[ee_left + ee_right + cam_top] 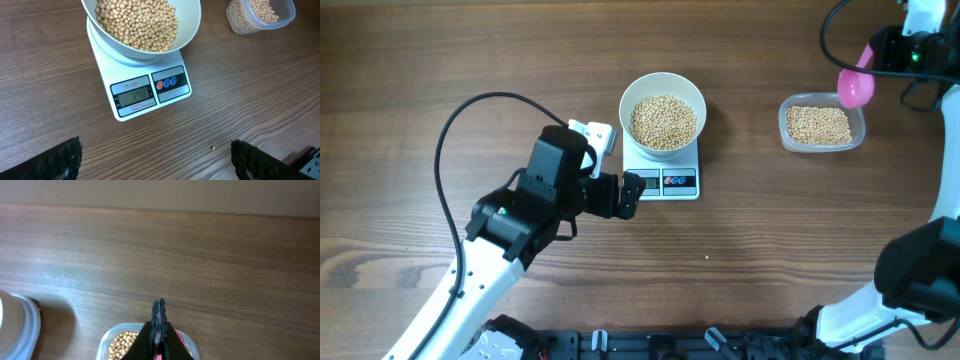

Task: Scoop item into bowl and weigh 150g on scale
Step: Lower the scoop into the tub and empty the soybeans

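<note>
The bowl [189,31] sits on the scale [102,65], well filled with beans [137,22], and the display [132,95] appears to read 148, so what remains looks like a tiny top-up. The right tool [159,311] is clenched on the handle of the pink scoop [855,88], which hangs by one corner of the tub [784,120], well apart from the bowl. To do this well, dip only the scoop's tip, lift a few beans, carry them level, then tilt slowly over the bowl's middle, pausing for the reading to settle. The left tool [628,194] hovers released, jaws wide, just beside the scale's front; it should not touch the platform. One stray bean [213,148] lies on the tabletop [260,100].
</note>
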You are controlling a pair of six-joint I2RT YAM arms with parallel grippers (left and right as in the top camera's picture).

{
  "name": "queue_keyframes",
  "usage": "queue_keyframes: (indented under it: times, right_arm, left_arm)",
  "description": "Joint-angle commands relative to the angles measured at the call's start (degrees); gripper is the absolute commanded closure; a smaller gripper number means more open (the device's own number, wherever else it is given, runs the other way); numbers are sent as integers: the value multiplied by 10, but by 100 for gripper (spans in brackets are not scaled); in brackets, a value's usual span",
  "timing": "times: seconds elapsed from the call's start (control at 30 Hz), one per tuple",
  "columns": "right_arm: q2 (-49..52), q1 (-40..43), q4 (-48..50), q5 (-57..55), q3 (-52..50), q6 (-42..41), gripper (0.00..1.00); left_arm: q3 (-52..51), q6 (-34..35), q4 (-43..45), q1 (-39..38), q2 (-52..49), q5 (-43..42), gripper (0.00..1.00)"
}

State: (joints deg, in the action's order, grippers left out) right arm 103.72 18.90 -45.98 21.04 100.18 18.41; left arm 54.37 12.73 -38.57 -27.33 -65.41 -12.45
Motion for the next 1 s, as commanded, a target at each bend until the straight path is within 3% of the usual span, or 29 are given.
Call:
queue_keyframes:
  times: [0.0,0.33,0.63,0.97]
  right_arm:
    - [31,-21,-7,-5,6,26,96]
    - [48,-48,-58,-36,0,26,96]
    - [48,-50,-35,-67,-48,23,96]
    - [48,-56,46,-106,-96,-84,96]
  left_arm:
    - [0,-3,2,-3,-3,1,0]
    - [0,-3,2,-3,-3,1,0]
    - [0,-3,2,-3,-3,1,0]
    - [0,-3,2,-3,-3,1,0]
